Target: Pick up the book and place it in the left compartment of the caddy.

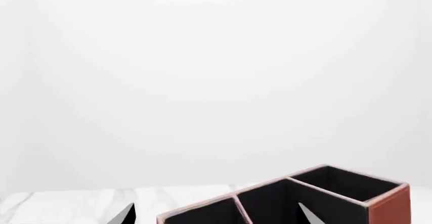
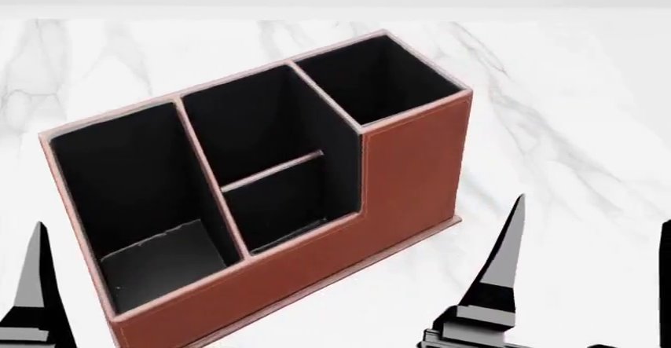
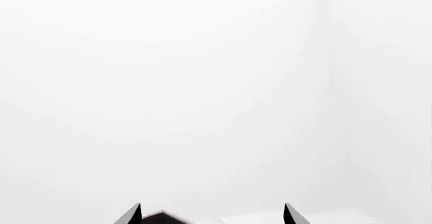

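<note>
While the caddy [image 2: 314, 206] sits mid-desk [image 2: 566, 128], angled to the desk's edges, its left compartment [image 2: 137, 199] is empty and no book shows in any view. Both sets of jaws are spread wide, gripping nothing, likely staged for pickup.

The head view looks steeply down, close on the caddy [image 2: 262, 199]. Both wrist views face the blank wall; the left shares the caddy's rim.
</note>
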